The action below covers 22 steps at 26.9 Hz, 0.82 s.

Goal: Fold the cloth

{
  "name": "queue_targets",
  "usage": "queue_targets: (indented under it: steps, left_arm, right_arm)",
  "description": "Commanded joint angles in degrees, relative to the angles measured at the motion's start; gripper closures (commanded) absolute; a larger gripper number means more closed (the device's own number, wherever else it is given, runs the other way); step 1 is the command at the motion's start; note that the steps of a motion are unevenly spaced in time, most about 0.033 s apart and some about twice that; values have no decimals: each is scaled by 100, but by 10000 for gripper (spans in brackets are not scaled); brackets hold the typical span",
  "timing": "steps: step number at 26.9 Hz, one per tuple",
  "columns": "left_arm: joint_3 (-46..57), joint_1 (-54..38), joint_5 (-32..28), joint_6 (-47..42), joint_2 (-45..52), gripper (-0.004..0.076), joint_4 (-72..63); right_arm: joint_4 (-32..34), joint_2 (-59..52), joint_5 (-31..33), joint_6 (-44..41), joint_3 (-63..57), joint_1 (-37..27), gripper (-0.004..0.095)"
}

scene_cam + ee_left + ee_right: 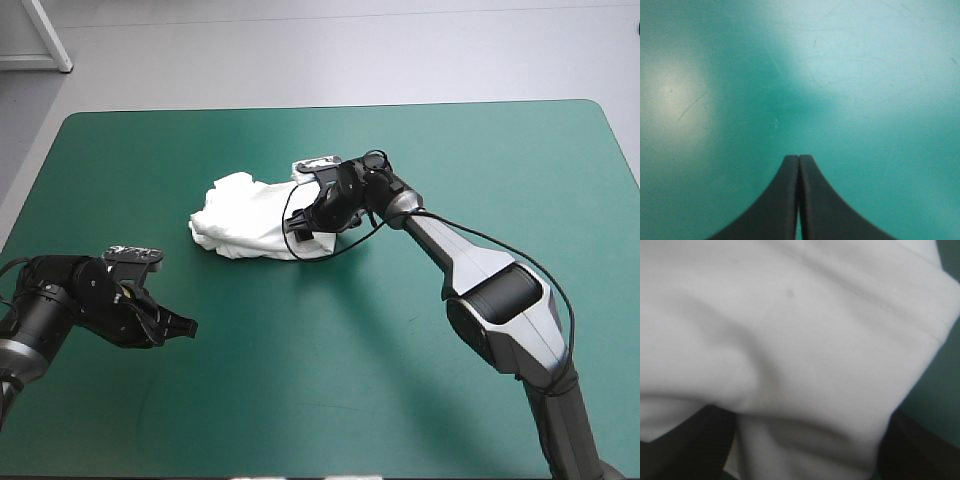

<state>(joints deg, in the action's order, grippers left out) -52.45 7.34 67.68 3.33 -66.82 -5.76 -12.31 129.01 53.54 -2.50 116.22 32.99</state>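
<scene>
The T-shirt (245,215) lies as a crumpled white heap on the teal-green table cover (350,350), around the middle and a little toward the far edge, its cloth bunched in soft folds with a stitched hem showing along one side. The right gripper (303,232) sits on the heap's right edge; its black fingers (685,445) stand wide apart, with a fold of the shirt lying between them. The left gripper (185,325) is well apart from the shirt, near the table's left side, its fingers pressed together over bare cover, holding nothing.
</scene>
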Motion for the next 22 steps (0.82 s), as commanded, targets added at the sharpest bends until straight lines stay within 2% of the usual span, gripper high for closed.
queue_targets:
  steps: [1,3,4,7,10,14,15,22]
  left_arm:
    - [-141,15,-4,-7,287,733,-109]
    - [-141,15,-4,-7,377,733,-109]
    - [-141,15,-4,-7,378,733,-109]
    - [-141,15,-4,-19,388,733,-109]
    - [-141,15,-62,-19,388,733,-109]
    - [-141,15,-266,-5,388,733,-319]
    - [-141,15,-328,33,388,733,-395]
    - [-141,15,-554,334,388,733,-671]
  right_arm:
    - [-81,2,21,20,401,-18,502]
    - [-81,-44,46,75,470,-18,873]
    - [-49,-130,45,113,470,-18,919]
    - [451,-435,244,102,470,-18,927]
    - [1110,-745,739,-94,470,-76,927]
    - [1387,-1049,1429,-106,460,-420,927]
    - [1450,-1106,1624,-106,460,-562,927]
    - [1762,-1682,1625,-57,-114,-2024,927]
